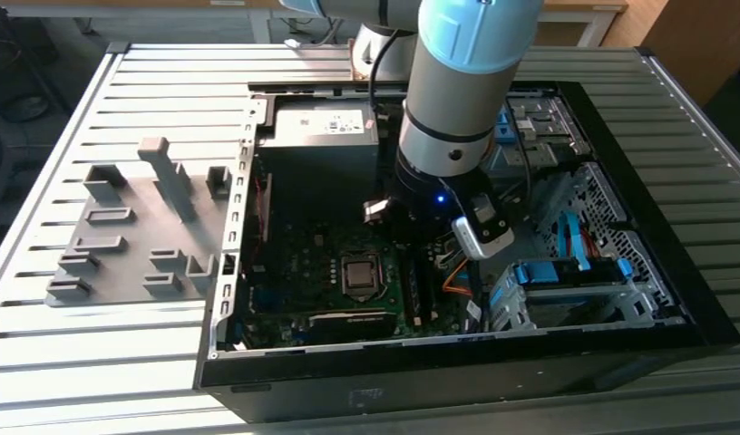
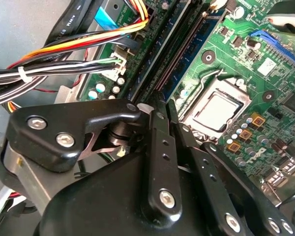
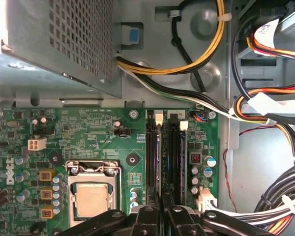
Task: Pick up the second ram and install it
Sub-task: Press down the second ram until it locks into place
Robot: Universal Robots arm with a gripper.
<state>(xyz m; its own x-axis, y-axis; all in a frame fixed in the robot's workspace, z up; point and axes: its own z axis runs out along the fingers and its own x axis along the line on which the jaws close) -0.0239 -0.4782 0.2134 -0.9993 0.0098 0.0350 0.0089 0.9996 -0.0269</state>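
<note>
In the first wrist view, the second ram is a thin dark stick standing on edge in a long black motherboard slot, with a white latch at its far end. It runs straight out from between my fingertips. My gripper is low over the near end of that slot, its black fingers drawn close together on the stick's edge. The second wrist view has the gripper over the same slots beside the processor socket. In the exterior view my arm reaches down into the open computer case.
Another stick stands in a parallel slot. Bundled cables run beside the slots. A perforated metal box lies beyond the board. A grey moulded tray sits on the slatted table at the exterior view's left, and blue drive bays at its right.
</note>
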